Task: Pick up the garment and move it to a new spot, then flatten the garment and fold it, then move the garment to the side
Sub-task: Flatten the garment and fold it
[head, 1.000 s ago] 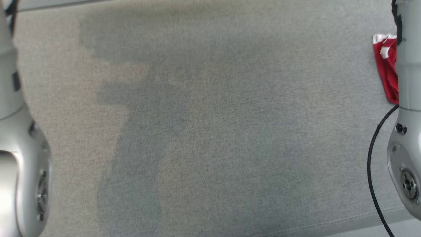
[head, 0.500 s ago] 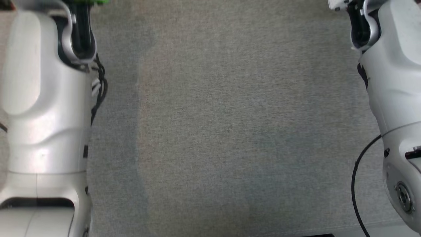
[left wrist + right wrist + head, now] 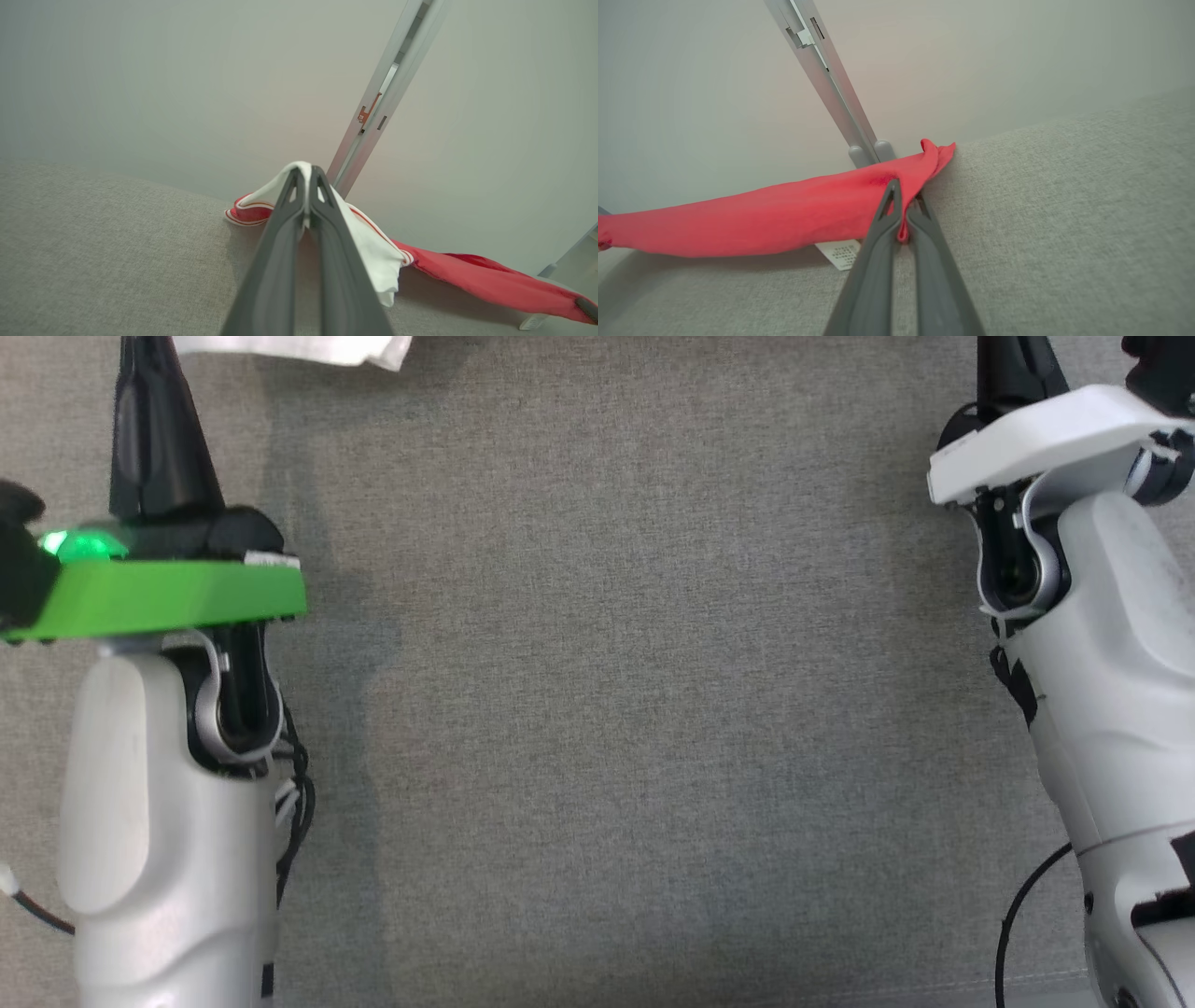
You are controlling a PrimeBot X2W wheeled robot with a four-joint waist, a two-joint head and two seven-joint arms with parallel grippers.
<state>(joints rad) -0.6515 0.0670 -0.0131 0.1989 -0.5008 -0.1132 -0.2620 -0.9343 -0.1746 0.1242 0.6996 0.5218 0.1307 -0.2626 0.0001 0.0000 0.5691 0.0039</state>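
Note:
The garment [image 3: 373, 238] is red with a white part edged in red stripes, and it is stretched between both grippers low over the grey fabric surface [image 3: 635, 663]. In the left wrist view my left gripper [image 3: 306, 171] is shut on the white part, and the red cloth trails off to the right. In the right wrist view my right gripper [image 3: 906, 189] is shut on a bunched red edge of the garment [image 3: 784, 219]. The head view has a white corner of the garment [image 3: 308, 347] at the top edge beside the left gripper [image 3: 149, 373], with the right gripper [image 3: 1013, 364] at the top right.
A pale wall rises behind the surface, with a slanted metal post [image 3: 387, 93] in front of it, also in the right wrist view as the post [image 3: 831, 79]. A white label [image 3: 840, 254] hangs under the red cloth. The grey surface stretches wide between my two arms.
The whole head picture has shifted, so the camera has moved. Only forearms showed earlier; both wrists and finger bases now show. The red cloth at the right edge has left the picture.

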